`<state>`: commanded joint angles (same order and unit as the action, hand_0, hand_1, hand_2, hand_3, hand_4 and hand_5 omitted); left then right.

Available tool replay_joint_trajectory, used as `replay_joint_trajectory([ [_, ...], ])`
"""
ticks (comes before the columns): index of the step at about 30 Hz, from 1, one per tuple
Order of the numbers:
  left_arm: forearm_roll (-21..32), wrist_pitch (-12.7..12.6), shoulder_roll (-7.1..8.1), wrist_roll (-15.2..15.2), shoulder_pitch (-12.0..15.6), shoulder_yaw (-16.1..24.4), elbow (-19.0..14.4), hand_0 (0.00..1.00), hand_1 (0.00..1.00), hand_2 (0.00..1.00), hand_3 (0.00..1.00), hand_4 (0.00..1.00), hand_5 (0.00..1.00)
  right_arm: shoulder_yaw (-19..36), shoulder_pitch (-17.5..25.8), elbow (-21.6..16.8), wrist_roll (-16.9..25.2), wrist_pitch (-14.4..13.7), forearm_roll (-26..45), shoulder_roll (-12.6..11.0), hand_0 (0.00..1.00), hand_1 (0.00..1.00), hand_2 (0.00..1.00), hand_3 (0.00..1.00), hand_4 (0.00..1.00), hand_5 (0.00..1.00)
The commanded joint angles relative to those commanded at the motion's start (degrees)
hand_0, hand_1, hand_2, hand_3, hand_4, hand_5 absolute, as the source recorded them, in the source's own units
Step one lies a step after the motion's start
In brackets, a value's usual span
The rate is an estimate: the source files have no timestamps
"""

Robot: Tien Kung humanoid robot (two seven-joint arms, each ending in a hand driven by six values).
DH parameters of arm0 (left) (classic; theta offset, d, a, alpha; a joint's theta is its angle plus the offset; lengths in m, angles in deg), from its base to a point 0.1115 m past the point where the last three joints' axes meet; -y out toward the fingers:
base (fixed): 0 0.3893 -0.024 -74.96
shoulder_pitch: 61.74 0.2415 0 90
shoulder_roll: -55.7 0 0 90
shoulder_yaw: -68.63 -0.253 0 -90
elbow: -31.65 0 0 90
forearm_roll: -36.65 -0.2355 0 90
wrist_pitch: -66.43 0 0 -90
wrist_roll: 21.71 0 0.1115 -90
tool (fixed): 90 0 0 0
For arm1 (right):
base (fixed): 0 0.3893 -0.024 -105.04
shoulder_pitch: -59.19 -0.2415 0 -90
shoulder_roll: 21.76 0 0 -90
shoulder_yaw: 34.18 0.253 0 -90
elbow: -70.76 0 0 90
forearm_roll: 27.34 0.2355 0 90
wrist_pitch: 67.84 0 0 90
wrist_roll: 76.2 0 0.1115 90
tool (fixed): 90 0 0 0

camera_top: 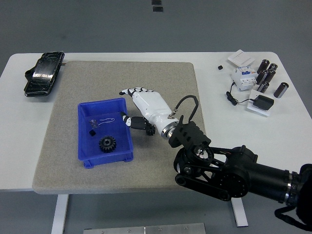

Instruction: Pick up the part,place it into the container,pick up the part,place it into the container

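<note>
One white table [204, 131], covered on the left by one grey mat [146, 87]. One right arm [234, 170] reaching in from the lower right, its white hand [146, 109] just right of the bin, fingers loosely spread, holding nothing. One blue bin [83, 158] on the mat, with one black gear [106, 143] lying inside. One black case [44, 73] far left. Six dark cylinders [281, 89] far right.

Single head view: high, robot's side, facing forward-down over white table [161, 168]; whole tabletop visible.
</note>
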<state>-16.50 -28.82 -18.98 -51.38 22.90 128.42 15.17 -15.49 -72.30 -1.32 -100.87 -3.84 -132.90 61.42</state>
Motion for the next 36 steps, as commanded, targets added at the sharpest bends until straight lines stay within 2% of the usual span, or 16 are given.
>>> replay_joint_trajectory([
  [4, 0.1, 0.0, 0.0, 0.0, 0.1, 0.0, 0.0, 0.72, 0.665, 0.624, 0.585, 0.68, 0.314, 0.1, 1.7, -1.0, -0.7, 0.8, -0.6, -2.7, 0.59, 0.689, 0.764, 0.778, 0.637, 0.288],
  [5, 0.1, -0.1, 0.01, 0.0, 0.2, 0.0, 0.0, 0.72, 0.665, 0.622, 0.586, 0.675, 0.308, -0.2, 2.0, -1.2, -0.8, 1.1, -0.6, -3.1, 0.483, 0.645, 0.756, 0.773, 0.637, 0.29],
  [8, 0.3, -0.1, 0.01, 0.2, 0.1, -0.2, 0.1, 0.72, 0.665, 0.622, 0.586, 0.675, 0.308, -1.3, 2.6, -1.9, -1.1, 1.7, -0.1, -3.7, 0.483, 0.645, 0.756, 0.773, 0.637, 0.29],
  [12, 0.4, -0.1, -0.04, 0.4, 0.0, -0.4, 0.1, 0.72, 0.665, 0.615, 0.583, 0.669, 0.301, -3.0, 3.0, -1.5, -0.8, 1.8, 0.5, -3.2, 0.454, 0.625, 0.754, 0.766, 0.638, 0.298],
  [18, 0.6, 0.0, -0.08, 0.5, -0.1, -0.6, 0.1, 0.719, 0.665, 0.614, 0.582, 0.668, 0.301, -5.9, 2.7, 2.0, 0.1, 2.3, 1.1, -2.3, 0.449, 0.618, 0.749, 0.753, 0.64, 0.299],
  [29, 0.4, -0.3, -0.12, 0.7, -0.2, -0.5, 0.2, 0.719, 0.665, 0.614, 0.583, 0.669, 0.303, -7.3, 2.5, 4.1, 0.5, 2.5, 0.7, -1.8, 0.439, 0.61, 0.733, 0.744, 0.639, 0.301],
  [30, 0.4, -0.3, -0.13, 0.8, -0.2, -0.5, 0.2, 0.72, 0.667, 0.615, 0.583, 0.666, 0.298, -7.3, 2.5, 4.1, 0.5, 2.4, 0.7, -1.8, 0.414, 0.574, 0.686, 0.713, 0.634, 0.312],
  [34, 0.4, -0.4, -0.13, 0.8, -0.2, -0.5, 0.2, 0.72, 0.667, 0.615, 0.583, 0.666, 0.298, -7.6, 2.4, 4.4, 0.9, 2.2, 0.9, -1.7, 0.414, 0.574, 0.686, 0.713, 0.634, 0.312],
  [35, 0.4, -0.4, -0.13, 0.8, -0.2, -0.5, 0.2, 0.719, 0.667, 0.617, 0.583, 0.665, 0.299, -7.7, 2.4, 4.5, 1.0, 2.1, 0.9, -1.7, 0.375, 0.51, 0.607, 0.67, 0.554, 0.305],
  [36, 0.4, -0.4, -0.13, 0.8, -0.2, -0.5, 0.2, 0.719, 0.667, 0.617, 0.583, 0.665, 0.299, -7.7, 2.4, 4.6, 1.1, 2.1, 1.0, -1.7, 0.375, 0.51, 0.607, 0.67, 0.554, 0.305],
])
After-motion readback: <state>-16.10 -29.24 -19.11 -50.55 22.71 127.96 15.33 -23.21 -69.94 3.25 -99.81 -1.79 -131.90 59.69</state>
